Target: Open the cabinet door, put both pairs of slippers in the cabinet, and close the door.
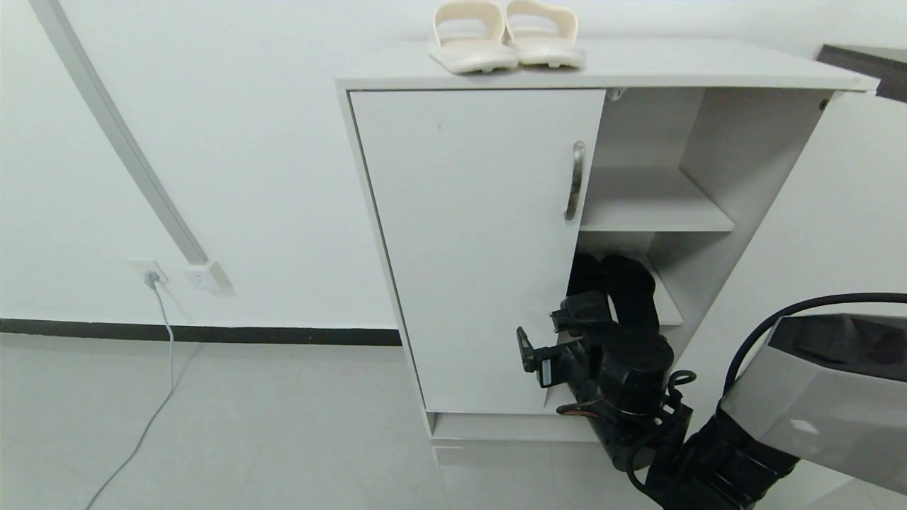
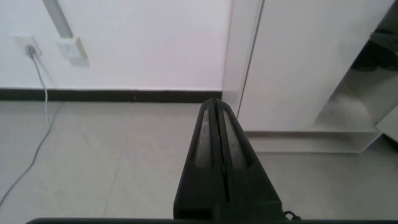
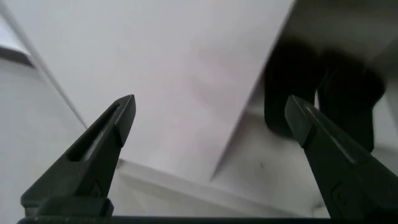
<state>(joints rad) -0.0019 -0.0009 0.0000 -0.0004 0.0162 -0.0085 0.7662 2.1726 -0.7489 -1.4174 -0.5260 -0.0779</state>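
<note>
A white cabinet (image 1: 673, 65) stands against the wall. Its left door (image 1: 475, 248), with a metal handle (image 1: 575, 180), is closed, and its right door (image 1: 815, 234) is swung open. A beige pair of slippers (image 1: 506, 39) rests on the cabinet's top. A black pair of slippers (image 1: 616, 283) lies on the lower shelf inside, seen dark in the right wrist view (image 3: 323, 87). My right gripper (image 1: 560, 333) (image 3: 210, 102) is open, just in front of that shelf by the closed door's edge, holding nothing. My left gripper (image 2: 216, 106) is shut and empty, low over the floor left of the cabinet.
An upper shelf (image 1: 652, 205) sits behind the open side. On the wall to the left are two sockets (image 1: 150, 273) with a grey cable (image 1: 166, 354) trailing onto the floor, and a slanted grey strip (image 1: 120, 134). Bare tiled floor (image 1: 248, 425) lies left of the cabinet.
</note>
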